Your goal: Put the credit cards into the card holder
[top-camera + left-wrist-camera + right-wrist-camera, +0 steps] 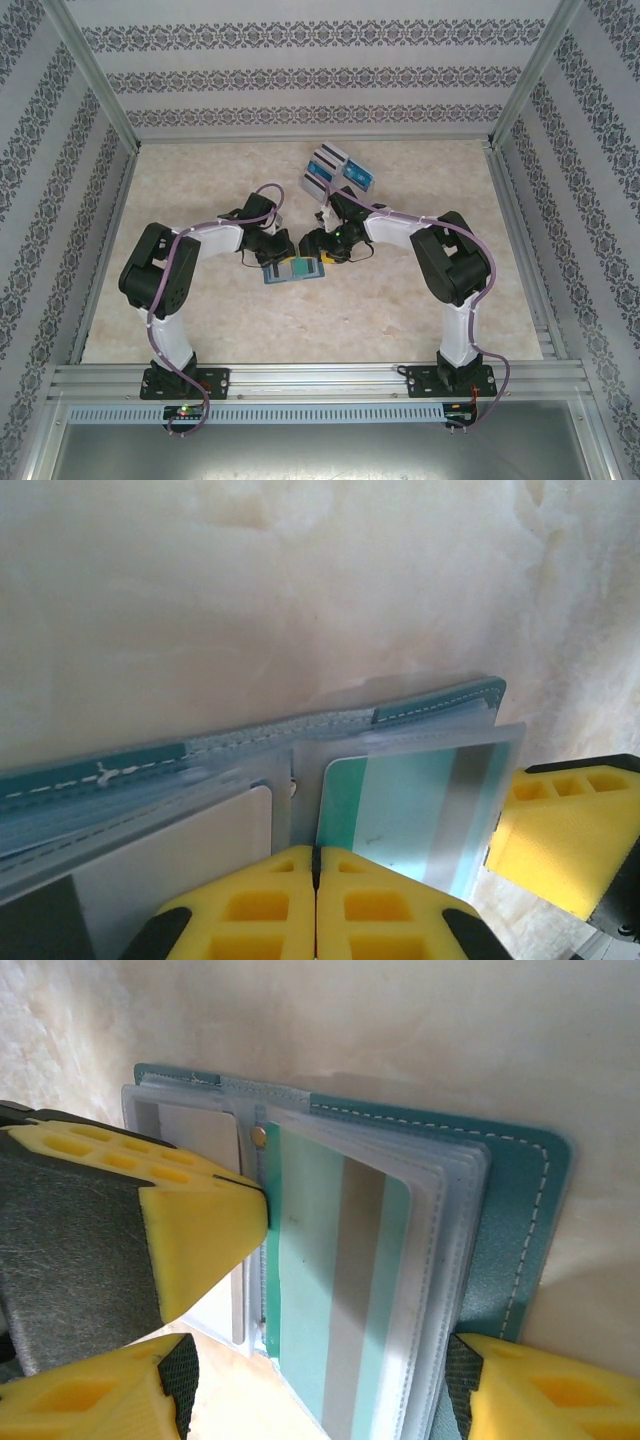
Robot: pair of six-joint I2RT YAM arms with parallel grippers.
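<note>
Steadying the open card holder [296,270] mid-table, the left gripper [316,855] is clenched, seemingly on a sleeve edge; the right gripper [310,1400] straddles it, jaws apart. Next should come more work on the card holder with both grippers.

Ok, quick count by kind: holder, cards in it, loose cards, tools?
Card holder: 1
Cards in its sleeves: 2 (teal striped card, pale card)
Loose cards, far side: 4 visible (two white-grey cards, blue card, blue-white card)
Tools: 2 (left tool, right tool)
Total: 9
</note>
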